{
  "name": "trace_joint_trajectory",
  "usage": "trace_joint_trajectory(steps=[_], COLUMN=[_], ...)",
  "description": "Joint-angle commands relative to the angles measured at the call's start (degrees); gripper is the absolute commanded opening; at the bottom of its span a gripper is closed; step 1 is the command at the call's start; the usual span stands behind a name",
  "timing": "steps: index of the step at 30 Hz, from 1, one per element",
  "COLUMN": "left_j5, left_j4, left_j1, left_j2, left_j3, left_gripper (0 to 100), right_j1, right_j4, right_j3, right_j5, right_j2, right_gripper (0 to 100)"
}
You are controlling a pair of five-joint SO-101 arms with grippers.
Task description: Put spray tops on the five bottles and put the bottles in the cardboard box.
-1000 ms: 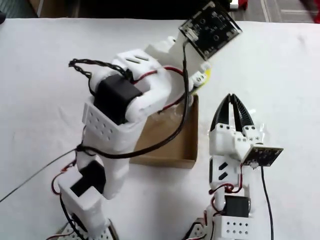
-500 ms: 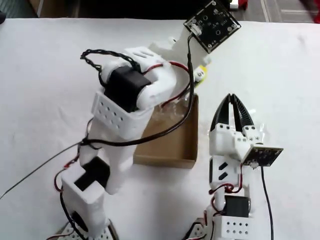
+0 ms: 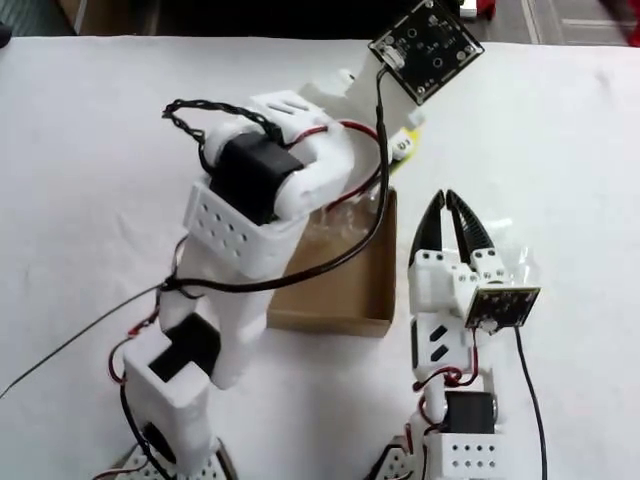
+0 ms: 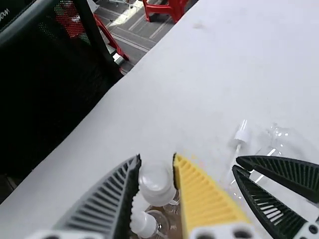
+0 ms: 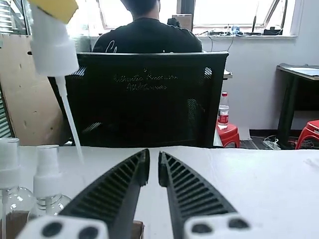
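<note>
My left gripper [image 4: 156,160], with one grey and one yellow finger, is shut on a white spray top [image 4: 156,183] whose thin tube hangs down. It hovers above the far end of the cardboard box [image 3: 340,290]. In the right wrist view the same spray top [image 5: 52,47] hangs above two clear bottles [image 5: 47,184] that stand capped in the box. A loose spray top [image 4: 240,137] and a clear bottle [image 4: 275,139] lie on the table beyond. My right gripper [image 3: 447,200] stands to the right of the box, its black fingers nearly together with nothing between them.
A white cloth [image 3: 90,130] covers the table. The left arm's body and cables [image 3: 250,190] hang over most of the box. A black mesh chair [image 5: 149,94] stands past the table's far edge.
The left arm swung slightly and sank a little with the spray top in its grip. The right arm shifted a little toward the box and its fingers opened slightly.
</note>
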Motion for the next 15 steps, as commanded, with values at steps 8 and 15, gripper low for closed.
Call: trace_joint_trajectory(steps=[8,15], left_j5=[-0.1,-1.8], left_j4=[-2.2,-0.3], left_j1=[0.8,0.9], left_j2=[-0.8,-0.8], left_j3=[-7.6,-7.7], left_gripper=[2,2], right_j1=[-0.4,-0.6], right_j4=[0.2,0.3], right_j3=[0.4,0.4], right_j5=[0.8,1.0], right_j2=[-0.3,-0.3], right_gripper=[2.1,2.1])
